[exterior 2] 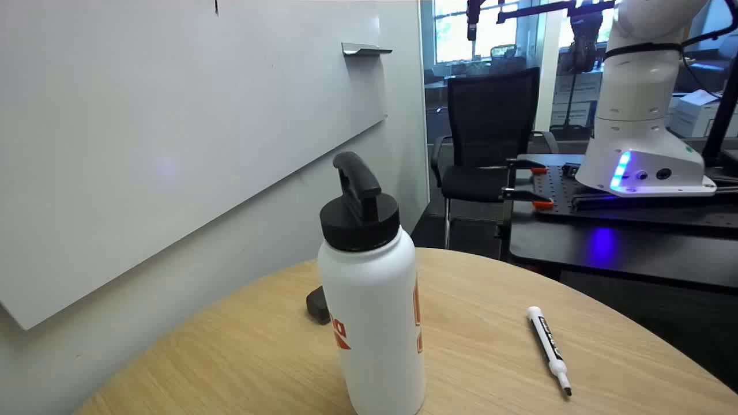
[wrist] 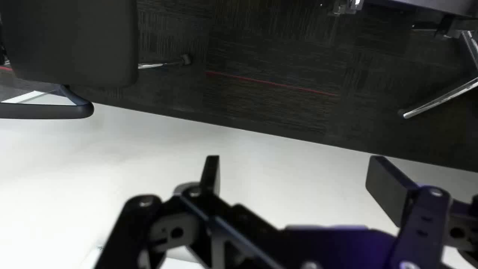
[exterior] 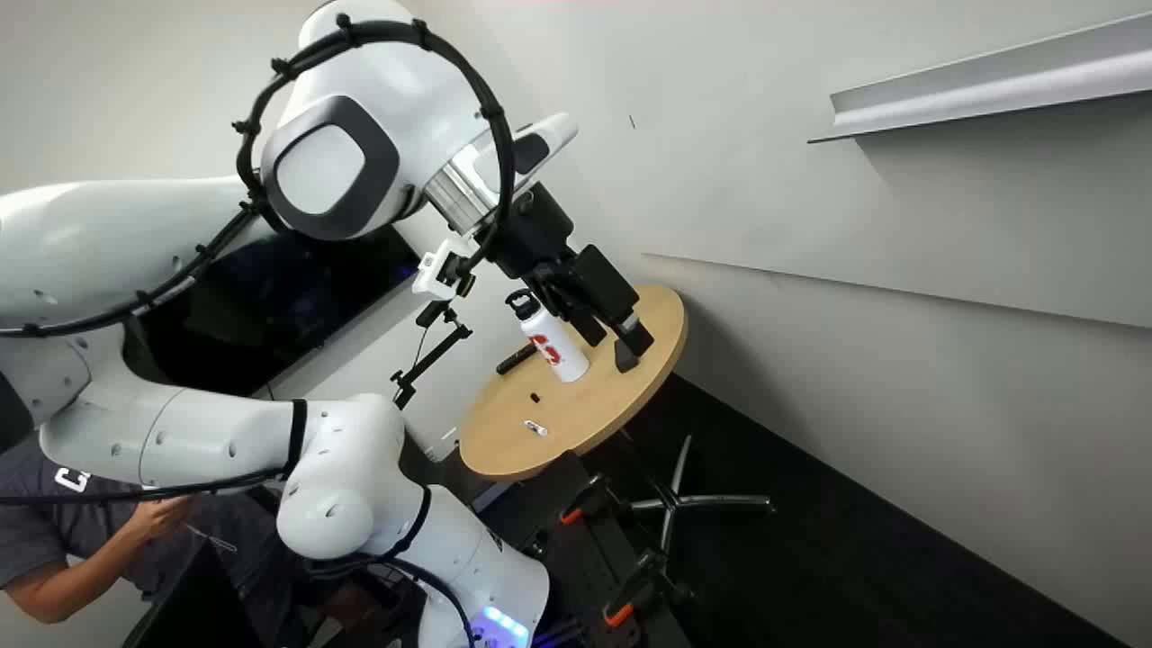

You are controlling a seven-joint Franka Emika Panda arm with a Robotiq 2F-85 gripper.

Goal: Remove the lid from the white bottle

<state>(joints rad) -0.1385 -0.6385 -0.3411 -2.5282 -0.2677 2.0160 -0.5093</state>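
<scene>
1. The white bottle point(exterior 2: 380, 340) stood upright on the round wooden worktop point(exterior 2: 242, 369); red marks showed on its side; its black lid point(exterior 2: 358, 223), with a raised handle on top, was seated on the neck.
2. The claw point(wrist: 293, 175) was released, its fingers point(wrist: 384, 188) spread wide; it was apart from both bottle and lid; in the wrist view the dark floor point(wrist: 269, 108) and a pale wall point(wrist: 142, 160) lay beyond it.
3. The claw hung at the end of the white arm point(exterior: 396, 90); in an exterior view it showed in front of the worktop, near the bottle; how high above the wood it was, I could not tell.
4. A dark block point(exterior 2: 317, 305) lay on the worktop behind the bottle, as an exterior view had it; a white marker point(exterior 2: 546, 346) lay well apart from the bottle, its dark tip showing; a small dark piece point(exterior: 535, 397) lay between marker and bottle.
5. A whiteboard point(exterior 2: 173, 132) hung beside the worktop; a black chair point(exterior 2: 493, 127) stood farther back; near the arm I saw somebody in a dark grey shirt point(exterior: 36, 522), one forearm bent.
</scene>
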